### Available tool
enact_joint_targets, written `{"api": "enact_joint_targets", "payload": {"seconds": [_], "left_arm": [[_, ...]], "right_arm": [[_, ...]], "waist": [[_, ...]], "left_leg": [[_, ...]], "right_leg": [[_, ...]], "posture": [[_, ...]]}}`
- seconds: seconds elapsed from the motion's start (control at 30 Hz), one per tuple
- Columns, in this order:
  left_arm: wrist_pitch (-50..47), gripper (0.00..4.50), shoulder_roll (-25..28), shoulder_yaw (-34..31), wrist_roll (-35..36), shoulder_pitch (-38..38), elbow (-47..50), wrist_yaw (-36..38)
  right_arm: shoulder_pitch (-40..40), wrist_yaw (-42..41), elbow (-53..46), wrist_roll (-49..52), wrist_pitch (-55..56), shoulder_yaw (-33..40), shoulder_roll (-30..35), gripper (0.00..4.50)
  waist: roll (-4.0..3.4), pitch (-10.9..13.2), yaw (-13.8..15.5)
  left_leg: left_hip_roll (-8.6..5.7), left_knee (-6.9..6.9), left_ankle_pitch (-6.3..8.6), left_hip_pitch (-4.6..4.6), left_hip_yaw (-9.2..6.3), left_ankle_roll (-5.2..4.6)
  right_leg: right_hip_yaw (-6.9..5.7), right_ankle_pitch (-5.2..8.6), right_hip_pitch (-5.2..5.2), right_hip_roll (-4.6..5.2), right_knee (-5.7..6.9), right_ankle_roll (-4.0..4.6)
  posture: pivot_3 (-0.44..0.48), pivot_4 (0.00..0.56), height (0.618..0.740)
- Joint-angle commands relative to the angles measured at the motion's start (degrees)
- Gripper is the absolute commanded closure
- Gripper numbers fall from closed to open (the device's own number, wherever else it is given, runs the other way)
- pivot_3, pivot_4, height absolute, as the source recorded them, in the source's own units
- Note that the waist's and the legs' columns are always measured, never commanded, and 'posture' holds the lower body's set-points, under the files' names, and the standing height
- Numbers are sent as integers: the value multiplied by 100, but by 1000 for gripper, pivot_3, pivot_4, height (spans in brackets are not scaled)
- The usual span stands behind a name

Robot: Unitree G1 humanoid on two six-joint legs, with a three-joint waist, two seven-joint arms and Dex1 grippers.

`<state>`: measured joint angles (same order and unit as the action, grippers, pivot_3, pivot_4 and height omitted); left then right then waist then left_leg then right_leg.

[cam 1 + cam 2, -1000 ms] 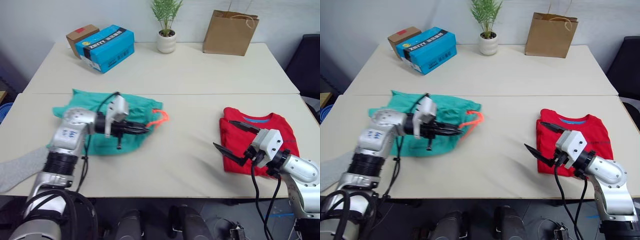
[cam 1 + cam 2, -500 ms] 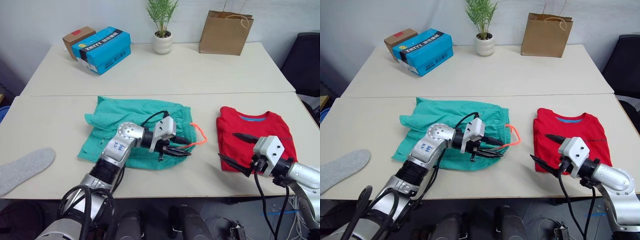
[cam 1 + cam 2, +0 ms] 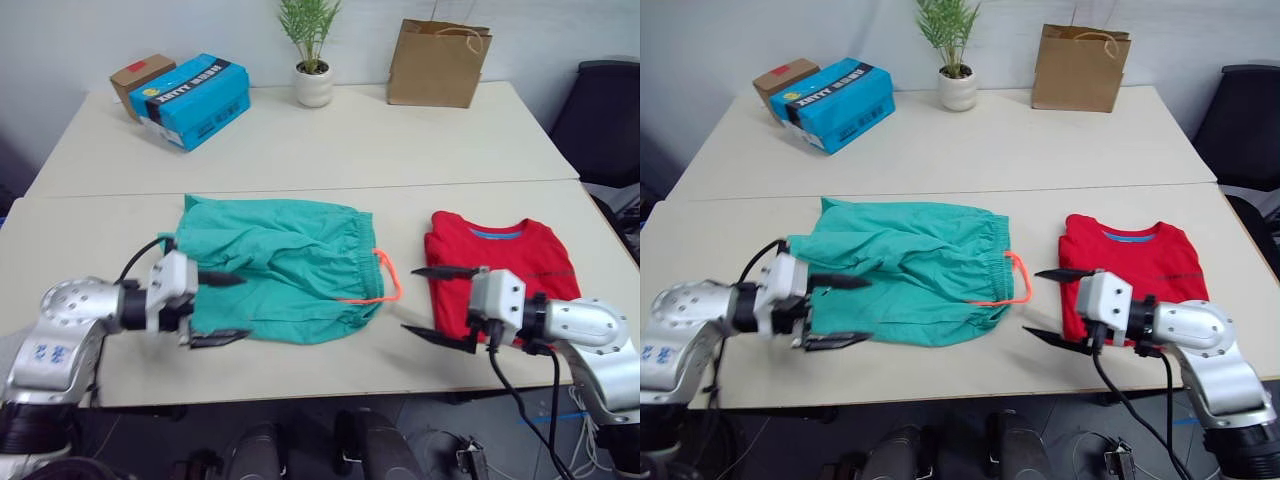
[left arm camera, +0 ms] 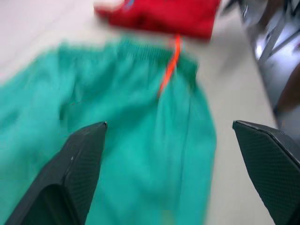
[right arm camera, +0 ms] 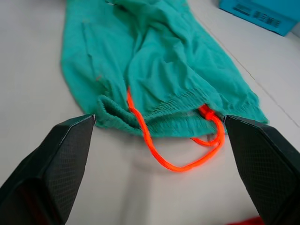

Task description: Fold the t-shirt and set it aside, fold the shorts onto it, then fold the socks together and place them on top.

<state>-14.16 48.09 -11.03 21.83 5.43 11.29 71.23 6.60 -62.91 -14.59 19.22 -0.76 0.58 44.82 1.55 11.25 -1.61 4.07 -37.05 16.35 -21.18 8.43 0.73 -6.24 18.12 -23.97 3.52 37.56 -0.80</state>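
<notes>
Teal shorts (image 3: 285, 265) lie flat on the worktop (image 3: 330, 150), directly ahead of the left fingers (image 3: 224, 281), which are apart. Right fingers (image 3: 440, 338), also apart, hover beside the folded t-shirt (image 3: 510, 262).

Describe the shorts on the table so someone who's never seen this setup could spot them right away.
On the near table, the shorts lie spread flat toward the robot's left, beside the folded red t-shirt. They are the only teal-green garment, with a gathered waistband and an orange drawstring looping out toward the t-shirt.
</notes>
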Motion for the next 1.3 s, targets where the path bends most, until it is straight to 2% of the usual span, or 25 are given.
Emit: {"api": "enact_joint_targets", "payload": {"seconds": [0.03, 0.13, 0.23, 0.47, 0.57, 0.7, 0.8, 0.9, 0.97, 1.17, 1.2, 1.3], "left_arm": [[691, 8, 234, -573, -154, -453, 128, 16], [1296, 8, 327, -852, -456, -1062, -139, -54], [1860, 8, 286, -898, -794, -1333, -700, -275], [2484, 8, 170, -735, -1151, -1056, -1572, -891], [2642, 0, 216, -582, -1236, -974, -1785, -921], [2886, 0, 353, -434, -1457, -842, -2242, -985], [3129, 906, 373, -260, -1698, -534, -2723, -1226], [3163, 1842, 407, -37, -1626, -471, -2812, -1007], [3086, 2436, 448, 41, -1559, -486, -2804, -910], [2521, 4307, 581, 47, -1317, -645, -2514, -793], [2256, 4488, 599, 6, -1131, -723, -2292, -719], [1593, 4488, 802, -88, -820, -1025, -1697, -486]], "right_arm": [[272, -141, 278, -538, 413, -452, -25, 0], [483, -28, 508, -859, 812, -697, -202, 0], [613, -49, 565, -1120, 974, -981, -313, 0], [811, 422, 653, -1660, 704, -1340, -629, 0], [845, 515, 689, -1764, 556, -1308, -607, 536], [851, 321, 643, -1728, 544, -1325, -458, 1852], [900, 237, 748, -1726, 647, -1332, -405, 2952], [932, 181, 821, -1684, 742, -1295, -381, 4042], [921, 95, 801, -1584, 745, -1231, -336, 4500], [975, -4, 826, -1268, 665, -1006, -250, 4500], [986, 9, 793, -1099, 507, -927, -291, 4500], [989, 169, 580, -367, -425, -624, -485, 4500]], "waist": [[2, 2, 73], [2, 1, 130], [1, 1, 137], [2, 1, 137], [1, 0, 135], [-6, -4, 140], [-19, -11, 144], [-27, -16, 142], [-39, -23, 140], [-49, -29, 138], [-50, -29, 136], [-44, -27, 108]], "left_leg": [[-2, -3, 3, -8, -5, -6], [-8, -5, 10, -11, 1, -20], [-8, -2, 17, -10, 5, -22], [-1, -2, 19, -15, 6, -19], [-1, -2, 19, -15, 10, -19], [1, 3, 21, -11, 13, -16], [1, 0, 18, -5, 13, -17], [2, 2, 6, -2, 13, -13], [4, 3, 6, -1, 13, -12], [6, 5, 5, 0, 15, -12], [6, 5, 5, 0, 15, -11], [9, 6, 6, -2, 15, -9]], "right_leg": [[-4, 0, -1, 5, -1, 0], [-1, -4, -2, 15, -10, 0], [0, -4, -3, 17, -13, 1], [-4, -5, -11, 15, -11, 5], [-3, -6, -12, 16, -10, 6], [-5, -6, -13, 16, -9, 6], [-5, -8, -11, 15, -4, 9], [-5, -15, -10, 13, -4, 20], [-5, -15, -10, 11, -3, 20], [-5, -15, -11, 7, -2, 20], [-5, -15, -11, 6, -2, 20], [-3, -15, -13, 5, -2, 20]], "posture": [[0, 150, 740], [0, 150, 740], [0, 150, 740], [0, 150, 740], [0, 150, 740], [0, 150, 740], [0, 150, 740], [0, 150, 740], [0, 150, 740], [0, 150, 740], [0, 150, 740], [0, 150, 740]]}}
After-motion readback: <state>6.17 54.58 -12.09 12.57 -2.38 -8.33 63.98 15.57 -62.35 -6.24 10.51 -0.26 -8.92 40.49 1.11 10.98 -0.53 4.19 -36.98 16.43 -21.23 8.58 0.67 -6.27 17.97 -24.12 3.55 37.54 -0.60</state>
